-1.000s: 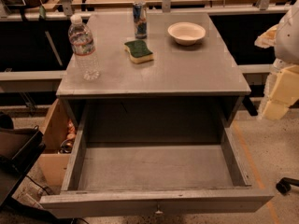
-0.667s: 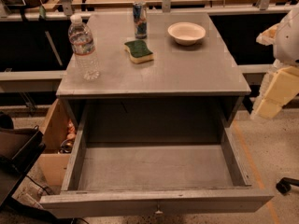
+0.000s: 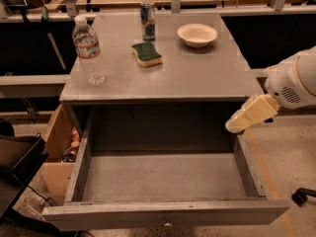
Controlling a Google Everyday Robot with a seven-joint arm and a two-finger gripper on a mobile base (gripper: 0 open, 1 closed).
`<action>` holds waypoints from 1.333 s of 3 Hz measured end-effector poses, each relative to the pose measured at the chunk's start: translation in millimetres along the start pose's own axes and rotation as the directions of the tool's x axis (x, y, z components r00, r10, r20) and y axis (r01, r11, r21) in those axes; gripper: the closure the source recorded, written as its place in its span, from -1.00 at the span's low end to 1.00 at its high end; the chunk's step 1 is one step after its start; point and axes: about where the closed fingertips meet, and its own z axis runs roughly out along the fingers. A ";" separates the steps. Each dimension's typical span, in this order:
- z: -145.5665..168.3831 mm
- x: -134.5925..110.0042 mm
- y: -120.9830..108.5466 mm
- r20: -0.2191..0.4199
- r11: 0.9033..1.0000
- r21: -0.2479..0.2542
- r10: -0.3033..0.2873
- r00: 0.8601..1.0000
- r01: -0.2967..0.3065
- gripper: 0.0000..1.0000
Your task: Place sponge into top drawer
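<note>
End effector beside top drawer, sponge outside

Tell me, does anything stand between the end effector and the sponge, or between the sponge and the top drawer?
Nothing visible does. The end effector hangs at the cabinet's right edge; the bowl and bottle stand aside from the sponge; the top drawer is open.
</note>
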 end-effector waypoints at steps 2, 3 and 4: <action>22.8 -39.6 -55.0 0.234 0.970 0.174 0.129 0.964 -0.172 -1.00; 13.5 -55.3 -71.2 0.300 0.955 0.233 0.110 0.948 -0.184 -1.00; 13.5 -55.5 -71.1 0.300 0.955 0.233 0.109 0.948 -0.184 -1.00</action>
